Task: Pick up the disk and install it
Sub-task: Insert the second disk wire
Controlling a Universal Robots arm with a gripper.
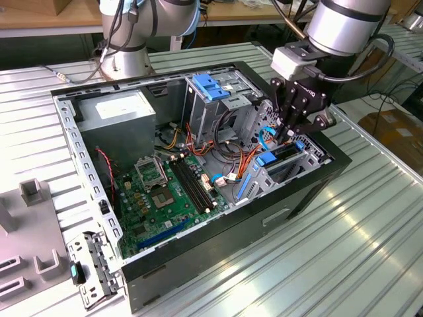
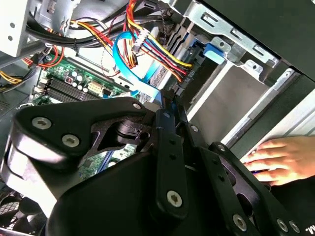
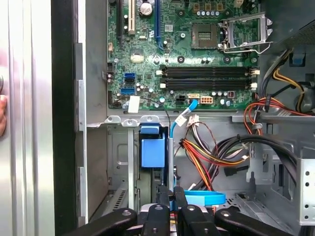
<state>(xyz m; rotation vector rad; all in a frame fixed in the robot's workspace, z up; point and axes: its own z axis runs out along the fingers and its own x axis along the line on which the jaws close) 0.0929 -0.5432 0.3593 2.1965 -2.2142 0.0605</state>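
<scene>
Disk (image 3: 153,152) stands on edge in the lower drive bay of the open computer case (image 1: 218,247), its blue rail end showing between the bay's metal walls, so it appears already slotted in, or nearly so. The end effector (image 1: 289,129) hangs directly above that bay, fingers (image 3: 165,196) drawn close together around the end of a blue cable beside the drive. A person's hand (image 2: 283,160) is at the metal table beside the case, not touching it.
</scene>
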